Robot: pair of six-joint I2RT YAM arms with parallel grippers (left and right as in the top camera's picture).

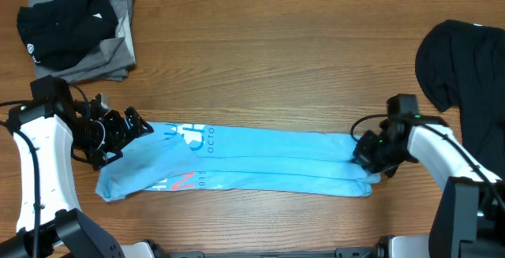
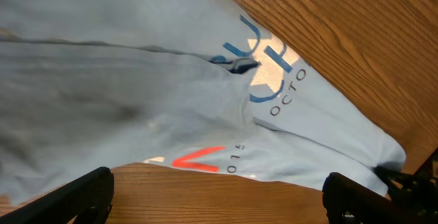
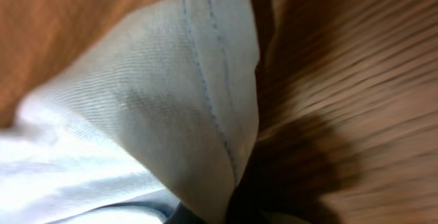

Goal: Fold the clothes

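One light-blue T-shirt [image 1: 260, 159], folded into a long strip mid-worktop [image 1: 276, 61], dark lettering "OCTO" [image 2: 287, 95] and red chevron [image 2: 198, 159] near its left end, left gripper [image 1: 126, 138] spread wide beside that end, right gripper [image 1: 364, 157] clenched on right-end hem, black T-shirt [image 1: 465, 61] far right, grey-and-black folded pile [image 1: 79, 29] top-left corner.

My left gripper [image 1: 130, 136] is raised with jaws spread wide. My right gripper [image 1: 367, 157], wrist angled down, is pinched tight on the light-blue T-shirt [image 1: 268, 159].

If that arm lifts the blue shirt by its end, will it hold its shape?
Probably not: the light-blue T-shirt lies in soft, creased layers, so it should droop. Its thin fabric looks light, and would likely bunch if pushed.
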